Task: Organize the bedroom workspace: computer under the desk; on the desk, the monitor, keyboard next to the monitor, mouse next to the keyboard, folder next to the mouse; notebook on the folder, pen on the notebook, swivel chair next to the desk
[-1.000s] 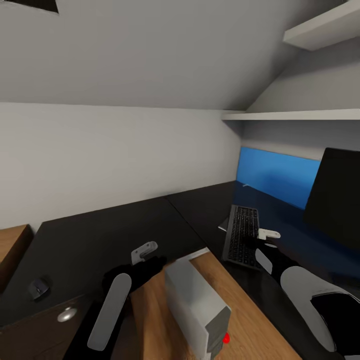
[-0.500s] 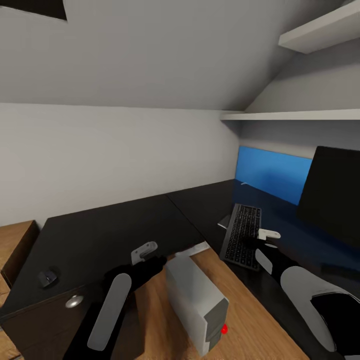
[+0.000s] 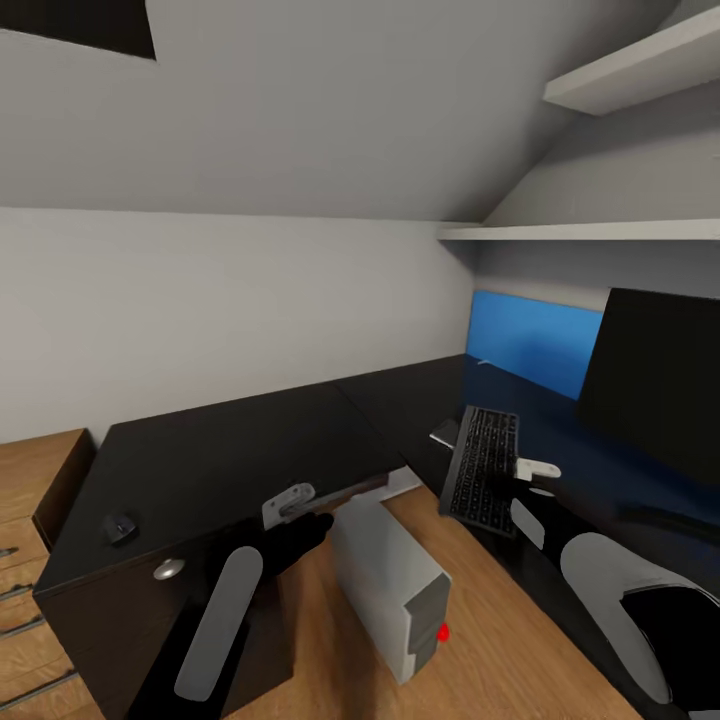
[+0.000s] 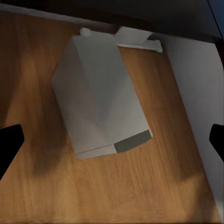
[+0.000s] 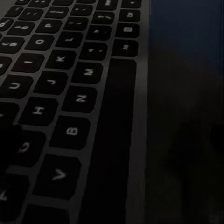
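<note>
Backward the camera has moved — monitor (image 3: 655, 385) cut off; left gripper (image 4: 112, 140) gapes empty, right gripper (image 3: 535, 470) unreadable.

The head camera looked down over the black surface (image 3: 250, 450) and computer (image 3: 385, 585). The left wrist camera faced that same computer (image 4: 100, 100) from above (fairly near). The right wrist camera sat very close over the keyboard (image 5: 60, 93).

A sloped white ceiling (image 3: 350, 110) runs down to a pale wall (image 3: 220, 300), with a dark opening (image 3: 90, 25) cut into the slope near its top. Two white shelves (image 3: 590, 231) are fixed on the grey wall to the right. Below, the floor (image 3: 500, 620) is light wood, and a light-wood dresser (image 3: 30, 480) stands at the left edge.
</note>
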